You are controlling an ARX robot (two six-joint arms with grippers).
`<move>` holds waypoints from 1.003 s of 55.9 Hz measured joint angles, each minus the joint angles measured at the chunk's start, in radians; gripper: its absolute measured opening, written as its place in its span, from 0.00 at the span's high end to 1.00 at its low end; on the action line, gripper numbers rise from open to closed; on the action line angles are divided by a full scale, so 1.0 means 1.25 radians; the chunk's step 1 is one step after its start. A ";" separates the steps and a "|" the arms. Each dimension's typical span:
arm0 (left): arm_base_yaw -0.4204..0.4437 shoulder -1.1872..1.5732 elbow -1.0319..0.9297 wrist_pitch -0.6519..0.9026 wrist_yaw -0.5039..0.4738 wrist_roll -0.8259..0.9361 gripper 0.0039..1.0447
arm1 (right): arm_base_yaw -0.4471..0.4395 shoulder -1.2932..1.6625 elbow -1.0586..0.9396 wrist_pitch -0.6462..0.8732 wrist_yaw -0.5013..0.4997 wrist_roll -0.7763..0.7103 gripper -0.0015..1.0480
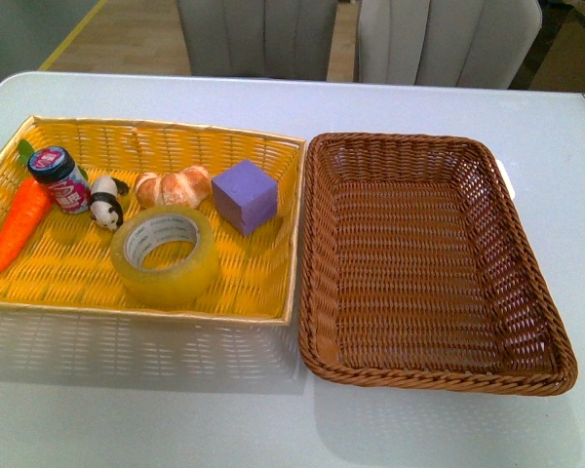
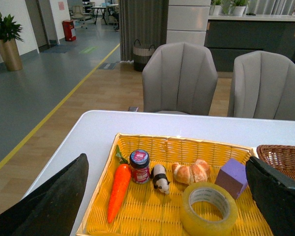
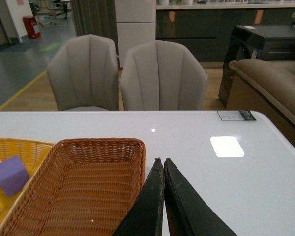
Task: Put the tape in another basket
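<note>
Tape lies flat, hole up, in the yellow basket, close to its near rim. A purple block sits just behind it on the right, apart from it. A bread roll and a panda toy lie further back. The brown basket stands just beside the yellow one, on the robot's right, and shows only bare weave.

Left hand is spread wide with nothing between the fingers. It is held up short of the near side of the yellow basket, with the tape slightly toward its right finger. Right hand has its fingers pressed together and holds nothing. It sits above the desk beside the brown basket.

Judged step: the reach, not yet begun. The left hand looks the better placed. It should descend straight over the roll, put one finger into the hole and one outside the wall, and close firmly, as the film probably handles slick. It should stay clear of the block and the near rim, lift above both rims before crossing, then set the tape down mid-basket.
</note>
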 joint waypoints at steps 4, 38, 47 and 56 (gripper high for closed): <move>0.000 0.000 0.000 0.000 0.000 0.000 0.08 | 0.000 -0.013 0.000 -0.013 0.000 0.000 0.98; 0.000 0.000 0.000 0.000 0.000 0.000 0.08 | 0.001 -0.154 0.000 -0.158 0.001 -0.001 0.54; 0.023 0.148 0.107 -0.237 0.117 -0.051 0.08 | 0.001 -0.154 0.000 -0.158 0.000 -0.001 0.28; 0.028 0.502 0.243 -0.226 0.160 -0.091 0.08 | 0.002 -0.155 0.000 -0.158 0.000 0.000 0.07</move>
